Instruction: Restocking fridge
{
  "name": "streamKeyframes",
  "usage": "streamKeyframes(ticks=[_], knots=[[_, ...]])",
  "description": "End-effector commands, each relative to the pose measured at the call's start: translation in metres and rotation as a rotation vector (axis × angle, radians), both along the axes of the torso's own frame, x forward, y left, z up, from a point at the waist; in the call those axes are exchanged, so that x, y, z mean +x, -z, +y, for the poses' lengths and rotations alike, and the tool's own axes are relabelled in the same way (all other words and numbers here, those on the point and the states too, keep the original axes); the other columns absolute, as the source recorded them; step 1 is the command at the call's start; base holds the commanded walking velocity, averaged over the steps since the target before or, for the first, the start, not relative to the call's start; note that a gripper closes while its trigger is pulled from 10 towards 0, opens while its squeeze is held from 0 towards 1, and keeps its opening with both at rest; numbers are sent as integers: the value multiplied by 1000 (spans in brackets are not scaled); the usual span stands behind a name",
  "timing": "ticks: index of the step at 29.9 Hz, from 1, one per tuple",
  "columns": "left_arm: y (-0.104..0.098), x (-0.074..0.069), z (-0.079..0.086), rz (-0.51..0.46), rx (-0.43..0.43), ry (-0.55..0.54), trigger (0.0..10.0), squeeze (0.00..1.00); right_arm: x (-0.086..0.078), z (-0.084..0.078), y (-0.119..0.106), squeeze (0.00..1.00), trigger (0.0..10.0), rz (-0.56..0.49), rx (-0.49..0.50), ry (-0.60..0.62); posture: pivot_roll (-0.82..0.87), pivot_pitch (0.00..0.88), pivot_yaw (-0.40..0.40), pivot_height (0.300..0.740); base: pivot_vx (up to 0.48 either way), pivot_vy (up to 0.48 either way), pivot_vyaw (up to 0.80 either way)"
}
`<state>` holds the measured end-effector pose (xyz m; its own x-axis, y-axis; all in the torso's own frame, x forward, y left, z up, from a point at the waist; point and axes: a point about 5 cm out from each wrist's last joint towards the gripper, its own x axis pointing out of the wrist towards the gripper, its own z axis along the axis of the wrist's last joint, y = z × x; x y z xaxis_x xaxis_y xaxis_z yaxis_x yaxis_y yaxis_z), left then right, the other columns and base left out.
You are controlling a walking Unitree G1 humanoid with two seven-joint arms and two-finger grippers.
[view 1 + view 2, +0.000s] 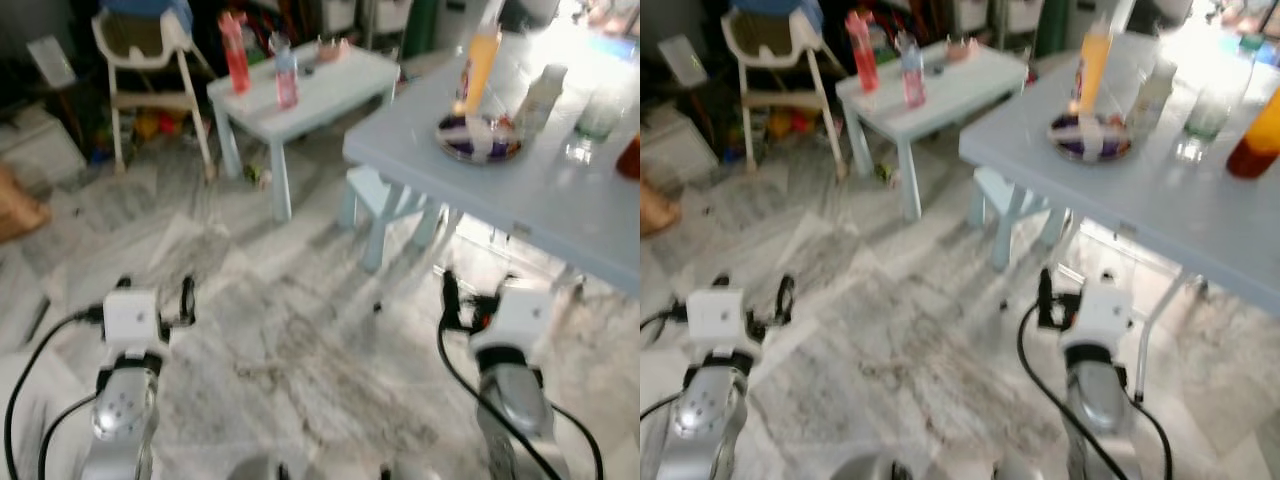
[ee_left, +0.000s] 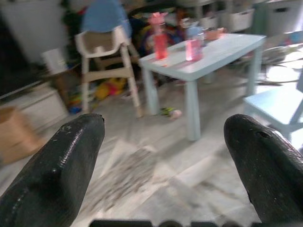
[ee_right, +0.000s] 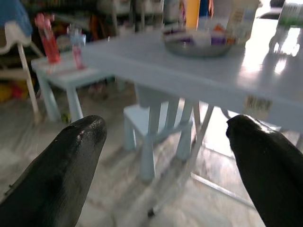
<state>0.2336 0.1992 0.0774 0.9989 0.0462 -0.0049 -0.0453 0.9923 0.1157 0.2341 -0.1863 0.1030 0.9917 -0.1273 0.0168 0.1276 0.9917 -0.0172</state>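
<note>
A big pale table [image 1: 560, 200] at the right holds a tall orange bottle [image 1: 478, 65], a white bottle [image 1: 540, 95], a clear bottle and a dish [image 1: 478, 138] with purple items. A low white table [image 1: 330, 85] further back carries a red bottle [image 1: 236, 52] and a pink bottle [image 1: 286, 72]. My left gripper [image 1: 157, 295] is held high over the marble floor, open and empty. Just in front of the big table's edge, my right gripper [image 1: 480, 295] is also open and empty. The views are blurred.
A small pale stool [image 1: 385, 195] stands under the big table's near corner. A white high chair [image 1: 150, 50] stands at the back left, with toys on the floor beside it. A brown box [image 1: 15, 205] sits at the far left. Marble floor [image 1: 300, 340] lies ahead.
</note>
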Motion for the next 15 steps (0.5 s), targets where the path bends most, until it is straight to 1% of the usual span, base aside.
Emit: streamKeyframes(ticks=[1, 3, 8, 11, 15], knots=[[-6, 7, -9, -18, -2, 42, 10000, 0, 0, -3, 3, 0, 10000, 20, -5, 8, -17, 49, 63, 740, 300, 375, -800], [-9, 13, -9, -28, 2, 52, 10000, 0, 2, -1, 0, 0, 10000, 9, -9, -2, -18, 47, 65, 740, 302, 373, -800], [-13, 17, -8, -35, -2, 54, 10000, 0, 3, -2, -1, 0, 10000, 4, -15, 0, -21, 44, 68, 740, 300, 375, -800], [-11, 17, -11, -32, -42, 64, 10000, 0, 6, 0, -4, 0, 10000, -20, -19, -21, -22, 46, 68, 740, 304, 371, -725], [-5, 15, -25, -1, -70, 124, 10000, 0, 9, 6, -4, 0, 10000, -31, -22, -53, -13, 57, 60, 740, 296, 365, 0]])
